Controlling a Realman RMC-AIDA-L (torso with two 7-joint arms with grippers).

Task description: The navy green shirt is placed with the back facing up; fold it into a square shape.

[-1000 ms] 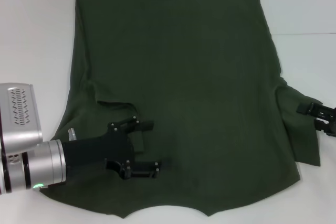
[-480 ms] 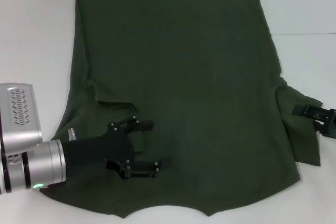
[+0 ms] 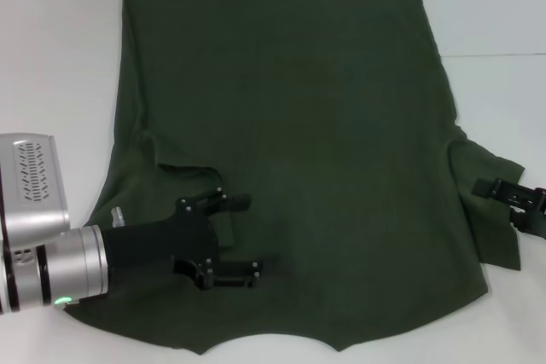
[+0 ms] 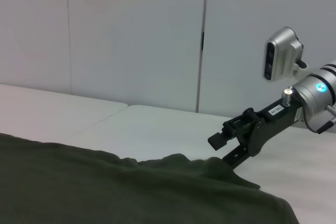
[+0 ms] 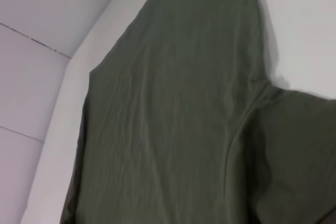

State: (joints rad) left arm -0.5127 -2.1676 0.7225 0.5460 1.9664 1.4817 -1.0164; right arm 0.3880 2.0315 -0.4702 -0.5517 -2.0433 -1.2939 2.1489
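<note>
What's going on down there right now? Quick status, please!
Left gripper open, over folded-in left sleeve. Right gripper at right sleeve edge, grip unclear. Navy green shirt flat on table, not yet square. Nothing in the way.

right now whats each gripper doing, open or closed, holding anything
Left gripper: open, over the navy green shirt where its left sleeve is folded in, holding nothing.
Right gripper: over the right sleeve; open or closed cannot be told.

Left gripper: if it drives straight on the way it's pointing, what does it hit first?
The right gripper is in its line. The left gripper, open, points toward the robot's right over the shirt; ahead lies flat shirt fabric, then the right gripper. Its height above the cloth is unclear.
</note>
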